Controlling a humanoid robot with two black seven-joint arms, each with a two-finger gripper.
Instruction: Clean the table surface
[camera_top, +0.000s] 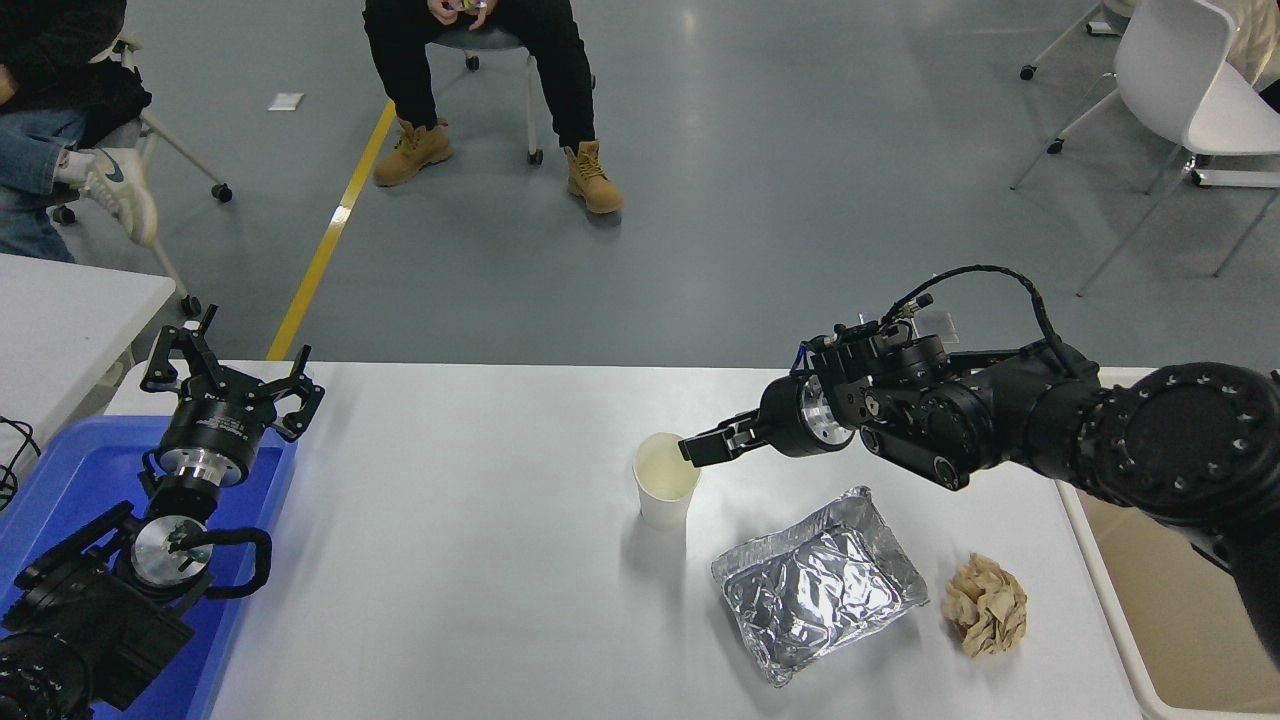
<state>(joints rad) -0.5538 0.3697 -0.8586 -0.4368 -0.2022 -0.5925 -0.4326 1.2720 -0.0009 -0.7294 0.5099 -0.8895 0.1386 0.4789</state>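
White desk (480, 580): wide, smooth tabletop filling the lower middle of the view, with rounded far corners – it carries three loose things.
Paper cup (667, 482): white, upright, open mouth up, near the middle of the desk.
Foil tray (815, 583): crinkled silver, lying flat just right of and nearer than the cup, apart from it.
Paper wad (986, 605): brown and crumpled, just right of the tray, not touching it.
Right claw (700, 451): reaches in from the right edge, its tips at the right side of the cup's rim; fingers look close together, though whether they pinch the rim I cannot tell.
Left claw (228, 383): parked at the lower left over a blue tray (60, 470), fingers spread wide – released, gripping nothing.
Beige bin (1180, 600): against the desk's right end, partly hidden by the right arm.
Background: a person sits on a chair beyond the desk; a white chair (1185, 90) stands at top right.
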